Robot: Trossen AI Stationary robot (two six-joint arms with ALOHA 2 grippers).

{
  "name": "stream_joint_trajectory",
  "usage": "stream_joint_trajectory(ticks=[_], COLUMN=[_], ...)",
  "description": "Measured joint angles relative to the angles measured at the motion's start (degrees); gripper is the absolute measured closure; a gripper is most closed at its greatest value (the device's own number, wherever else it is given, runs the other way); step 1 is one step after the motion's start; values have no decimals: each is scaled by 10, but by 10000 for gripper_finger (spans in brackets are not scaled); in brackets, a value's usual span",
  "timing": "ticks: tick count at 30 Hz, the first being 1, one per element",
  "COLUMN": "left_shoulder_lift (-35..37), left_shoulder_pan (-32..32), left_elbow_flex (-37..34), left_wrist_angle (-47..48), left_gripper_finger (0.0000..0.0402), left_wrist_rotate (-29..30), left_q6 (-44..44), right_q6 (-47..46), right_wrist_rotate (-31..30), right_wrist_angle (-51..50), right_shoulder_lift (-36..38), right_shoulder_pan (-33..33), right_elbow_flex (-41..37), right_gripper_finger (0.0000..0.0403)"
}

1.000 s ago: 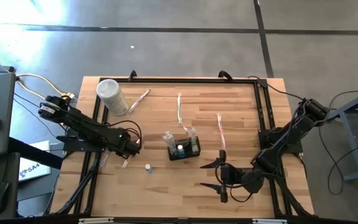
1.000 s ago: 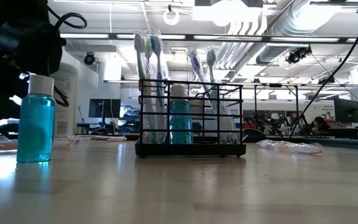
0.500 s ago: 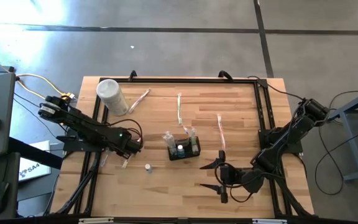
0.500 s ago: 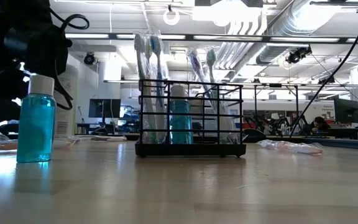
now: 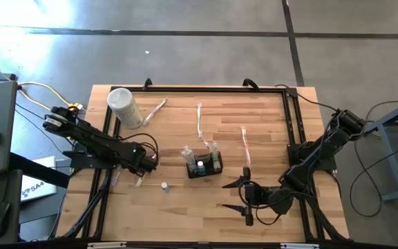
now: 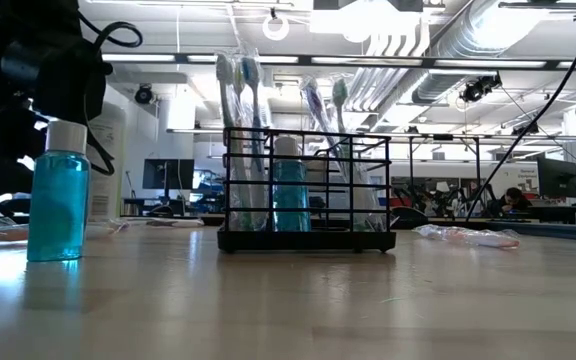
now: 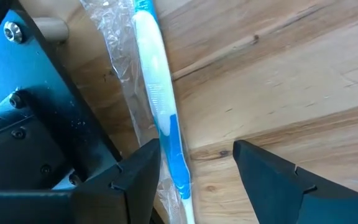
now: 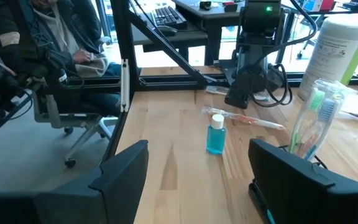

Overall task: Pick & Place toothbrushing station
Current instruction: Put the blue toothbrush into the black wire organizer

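Observation:
The toothbrushing station is a black wire holder mid-table with toothbrushes and a blue bottle standing in it, also in the low view. A wrapped white-and-blue toothbrush lies flat on the wood at the table's left. My left gripper stands open just above it, pointing steeply down, with the brush's blue handle end between the fingers, close to one of them. My right gripper waits open above the table's near right part. My left gripper stands over the toothbrush's blue handle end from above, fingers across the brush. One finger is right beside the clear wrap; whether it touches I cannot tell. The brush lies flat on the table.
A small blue bottle with a white cap stands near the left gripper. A tall white canister is at the far left. Three more wrapped toothbrushes lie on the far half. Black frame rails edge the table. A person sits beyond it.

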State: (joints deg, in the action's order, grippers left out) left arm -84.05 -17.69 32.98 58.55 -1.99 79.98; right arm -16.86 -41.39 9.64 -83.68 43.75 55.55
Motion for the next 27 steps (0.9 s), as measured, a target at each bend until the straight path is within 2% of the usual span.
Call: stream_joint_trajectory(ticks=[4,16,24,27], left_shoulder_lift=[-4,-4,-6,-7], left_shoulder_pan=[0,1,1,0], left_elbow_flex=[1,0,34,58], left_wrist_angle=[1,-13,-9,-38], left_gripper_finger=[188,188,188,188], left_wrist_rotate=[15,-22,-23,-36], left_q6=[20,-29,-66,-87], right_q6=[0,-5,-9,-9], right_wrist_rotate=[0,1,13,12], right_wrist_angle=[0,0,-2,-2], right_shoulder_lift=[0,0,0,0], right_shoulder_pan=[0,0,-3,-3], right_elbow_flex=[0,0,0,0], right_gripper_finger=[133,133,133,133])
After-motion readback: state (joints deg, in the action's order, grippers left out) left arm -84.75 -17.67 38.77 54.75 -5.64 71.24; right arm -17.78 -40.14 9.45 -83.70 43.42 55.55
